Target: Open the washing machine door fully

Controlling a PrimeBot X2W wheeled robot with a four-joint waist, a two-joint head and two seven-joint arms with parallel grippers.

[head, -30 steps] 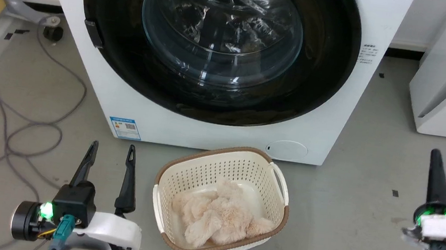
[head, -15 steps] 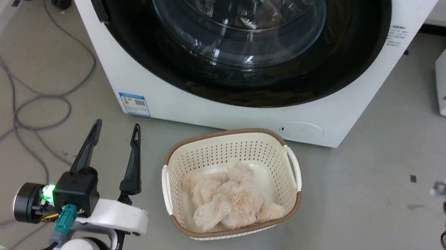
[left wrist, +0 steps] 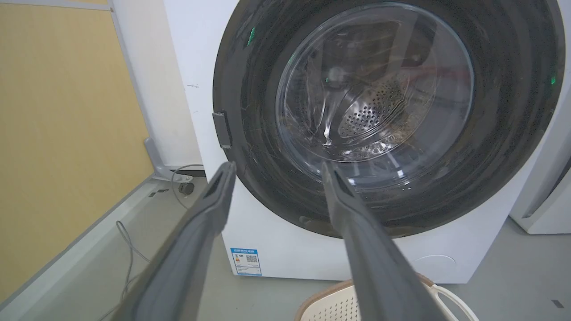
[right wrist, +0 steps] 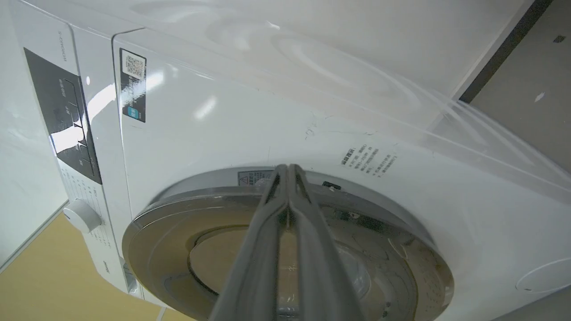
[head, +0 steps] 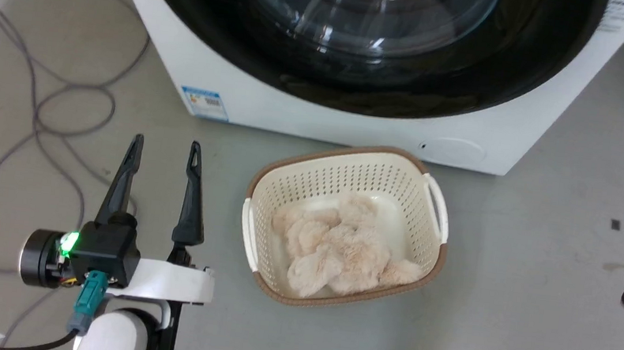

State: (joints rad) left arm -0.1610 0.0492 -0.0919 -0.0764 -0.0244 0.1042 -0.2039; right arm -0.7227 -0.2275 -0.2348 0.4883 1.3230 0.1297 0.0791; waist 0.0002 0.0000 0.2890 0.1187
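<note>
Since a second ago the head camera has tipped and turned, so the whole scene has slid up and rightward in the head view, while the right arm has drifted toward that view's right edge. At the lower left of the head view the left gripper (head: 167,142) hangs over the floor (head: 506,311), its two dark fingers spread apart and holding nothing. In the left wrist view they point at the lower left part of the washing machine door (left wrist: 374,89), well apart from it. The right gripper (right wrist: 287,167) has its fingers pressed together with nothing between them, tips aimed at the door's rim in the right wrist view; whether they touch it cannot be told. The door stands slightly ajar, with a gap between its rim and the front of the washing machine (head: 352,126), with a small dark tab (left wrist: 221,129) on its left edge. A blue label (head: 205,103) sits at the front's lower left corner and a round cap (head: 458,150) near its lower right corner. Just before the machine's lower edge a cream basket (head: 347,167) stands on the floor, holding a fluffy beige cloth (head: 338,253). A grey cable (head: 35,111) loops over the floor to the left of the left gripper.
</note>
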